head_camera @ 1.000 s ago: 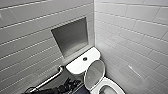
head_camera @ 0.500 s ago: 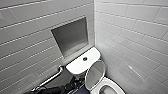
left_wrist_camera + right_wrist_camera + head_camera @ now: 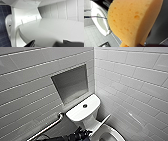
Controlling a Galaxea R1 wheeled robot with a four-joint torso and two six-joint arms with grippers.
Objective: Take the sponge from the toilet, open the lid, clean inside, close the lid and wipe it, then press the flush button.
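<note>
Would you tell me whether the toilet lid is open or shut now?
Partly open: the lid stands partway down, and the bowl rim shows bare below it.

Cool, even light lay over the toilet (image 3: 83, 112), and its glossy cistern top gleamed white. The niche (image 3: 71, 84) above it sat in grey shadow. The tile lines (image 3: 130, 74) bowed outward away from the toilet. Close to the lens, the sponge (image 3: 134, 21) looked soft and out of focus.

Bowl (image 3: 115, 132) lies open beyond the tilted-up lid (image 3: 105, 121) (grab bar (image 3: 47, 127) flanks it).
</note>
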